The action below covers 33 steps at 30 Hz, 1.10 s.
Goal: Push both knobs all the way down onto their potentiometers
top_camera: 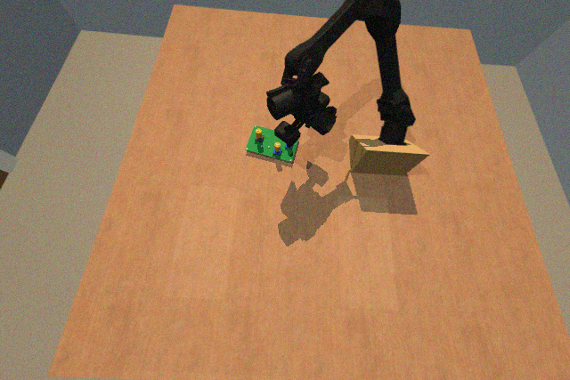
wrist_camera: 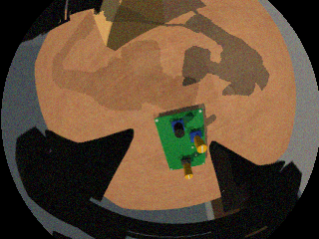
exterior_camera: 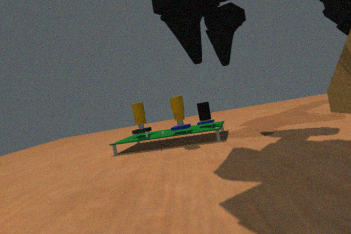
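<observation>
The green circuit board (top_camera: 253, 146) (exterior_camera: 124, 140) (wrist_camera: 171, 150) stands on short grey legs. A yellow knob (top_camera: 258, 133) (exterior_camera: 139, 113) (wrist_camera: 187, 171) stands over a dark potentiometer, with grey shaft showing between them. Another yellow knob (top_camera: 277, 146) (exterior_camera: 177, 108) (wrist_camera: 200, 144) stands over a blue potentiometer, also with shaft showing. A black knob (exterior_camera: 204, 111) (wrist_camera: 178, 129) sits low over the other blue potentiometer, with at most a thin gap. My gripper (exterior_camera: 211, 63) (wrist_camera: 172, 139) is open and empty, raised above the board; its fingertips are unclear in the top view.
The wooden base block (top_camera: 386, 159) (exterior_camera: 341, 90) carries the arm, to the right of the board in the top view. The arm arches over the wooden table (top_camera: 207, 238), and its shadow falls beside the board.
</observation>
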Each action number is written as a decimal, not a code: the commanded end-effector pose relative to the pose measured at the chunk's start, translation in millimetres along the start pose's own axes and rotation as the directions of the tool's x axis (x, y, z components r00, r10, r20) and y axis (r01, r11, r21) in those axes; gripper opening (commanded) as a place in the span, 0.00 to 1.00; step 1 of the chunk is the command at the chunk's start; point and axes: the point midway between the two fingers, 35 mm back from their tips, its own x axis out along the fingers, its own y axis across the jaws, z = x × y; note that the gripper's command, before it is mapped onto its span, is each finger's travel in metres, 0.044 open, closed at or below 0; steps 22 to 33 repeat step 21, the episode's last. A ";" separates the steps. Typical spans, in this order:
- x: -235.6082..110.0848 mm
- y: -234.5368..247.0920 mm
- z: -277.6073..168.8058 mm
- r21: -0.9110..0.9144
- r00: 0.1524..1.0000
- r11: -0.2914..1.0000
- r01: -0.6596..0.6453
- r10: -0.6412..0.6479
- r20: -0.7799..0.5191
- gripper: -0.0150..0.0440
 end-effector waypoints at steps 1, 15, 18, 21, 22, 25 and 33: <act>3.9 23.7 32.9 0.005 1.000 1.000 -0.007 0.007 0.007 1.00; 6.4 34.7 46.7 0.006 1.000 1.000 -0.010 0.010 0.007 1.00; 6.4 34.7 46.7 0.006 1.000 1.000 -0.010 0.010 0.007 1.00; 6.4 34.7 46.7 0.006 1.000 1.000 -0.010 0.010 0.007 1.00; 6.4 34.7 46.7 0.006 1.000 1.000 -0.010 0.010 0.007 1.00; 6.4 34.7 46.7 0.006 1.000 1.000 -0.010 0.010 0.007 1.00; 6.4 34.7 46.7 0.006 1.000 1.000 -0.010 0.010 0.007 1.00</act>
